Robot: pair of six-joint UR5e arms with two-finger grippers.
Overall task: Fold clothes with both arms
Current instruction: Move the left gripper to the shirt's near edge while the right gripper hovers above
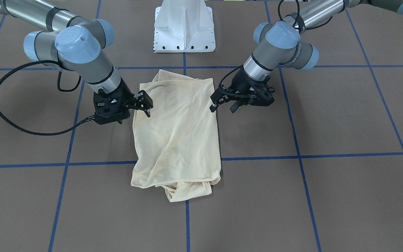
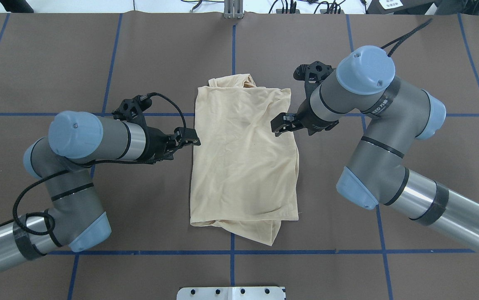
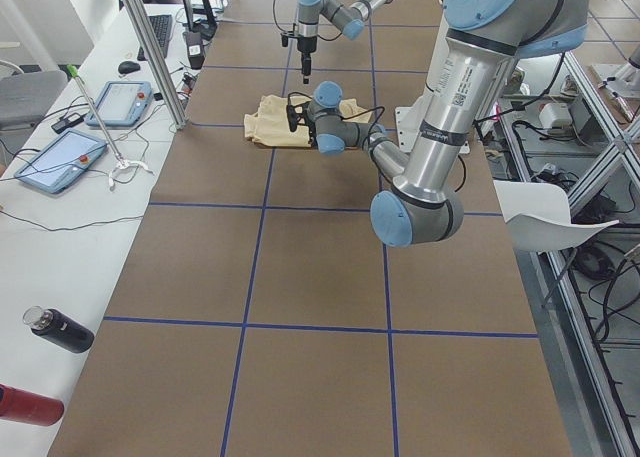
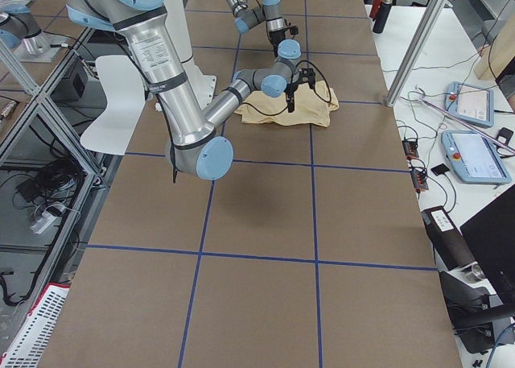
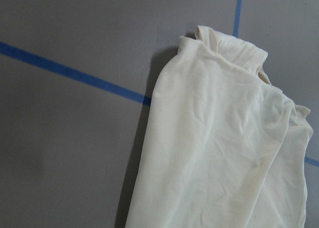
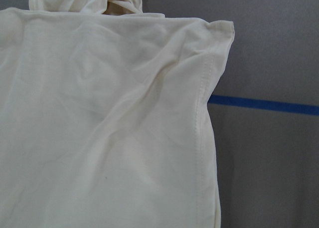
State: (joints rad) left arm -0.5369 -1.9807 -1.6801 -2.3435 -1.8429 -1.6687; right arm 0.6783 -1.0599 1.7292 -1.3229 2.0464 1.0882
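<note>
Lying rumpled, thin cream shirt (image 1: 177, 140) in a soft oblong, left claw (image 1: 223, 107) and right claw (image 1: 146, 104) parted, empty.

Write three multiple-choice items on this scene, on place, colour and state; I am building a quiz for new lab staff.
1. Where does the shirt lie? A) between the left hand and the right hand B) at a far corner C) under an elbow
2. What colour are the tape lines on the table? A) red B) blue C) yellow
3. How is the shirt? A) spread flat B) hanging from a hand C) folded into a rough rectangle
Answers: 1 A, a hand stands at each long side. 2 B, blue lines grid the brown top. 3 C, its layers lie doubled.
</note>
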